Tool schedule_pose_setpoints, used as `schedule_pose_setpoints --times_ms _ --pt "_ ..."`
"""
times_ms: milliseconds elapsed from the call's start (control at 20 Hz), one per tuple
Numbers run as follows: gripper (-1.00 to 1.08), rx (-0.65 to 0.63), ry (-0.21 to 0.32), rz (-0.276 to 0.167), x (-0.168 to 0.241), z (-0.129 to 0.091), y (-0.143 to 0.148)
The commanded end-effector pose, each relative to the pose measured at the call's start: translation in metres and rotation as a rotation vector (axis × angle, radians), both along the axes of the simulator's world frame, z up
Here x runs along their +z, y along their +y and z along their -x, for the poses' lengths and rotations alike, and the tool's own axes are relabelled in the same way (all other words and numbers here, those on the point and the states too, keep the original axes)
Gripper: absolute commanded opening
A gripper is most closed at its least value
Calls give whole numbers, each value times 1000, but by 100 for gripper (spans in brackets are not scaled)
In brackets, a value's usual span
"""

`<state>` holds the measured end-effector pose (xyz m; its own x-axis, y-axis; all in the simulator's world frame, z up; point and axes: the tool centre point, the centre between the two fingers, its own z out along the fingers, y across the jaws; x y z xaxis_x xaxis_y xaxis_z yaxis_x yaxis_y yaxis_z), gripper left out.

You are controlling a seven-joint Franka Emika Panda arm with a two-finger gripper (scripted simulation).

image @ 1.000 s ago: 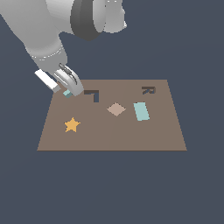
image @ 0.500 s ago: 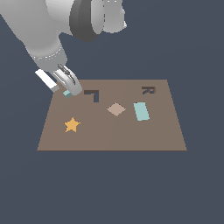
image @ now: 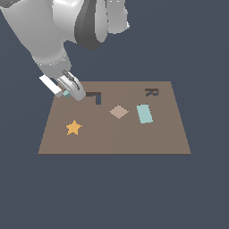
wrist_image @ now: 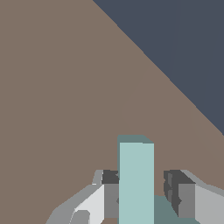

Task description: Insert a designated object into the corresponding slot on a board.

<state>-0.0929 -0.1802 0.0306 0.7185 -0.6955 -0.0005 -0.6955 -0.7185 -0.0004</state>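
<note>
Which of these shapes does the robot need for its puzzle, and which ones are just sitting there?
Needed:
- teal L-shaped piece, between the fingers
- dark L-shaped slot
- brown board

Just lying about:
- orange star
- tan diamond
- teal rectangle
- dark R-shaped recess

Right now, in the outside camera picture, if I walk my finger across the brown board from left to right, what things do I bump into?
Gripper over the light-teal piece → orange star → dark L-shaped slot → tan diamond → light-teal rectangle → dark R-shaped cut-out, all on the board.
</note>
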Motion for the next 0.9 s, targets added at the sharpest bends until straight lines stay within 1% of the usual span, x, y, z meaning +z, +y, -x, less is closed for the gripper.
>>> schedule_pose_setpoints --times_ms 0,650,850 --pt "-100 -1 0 0 -1 0 -1" --pt "-100 0 0 0 3 0 0" --pt "-100 19 0 0 3 -2 2"
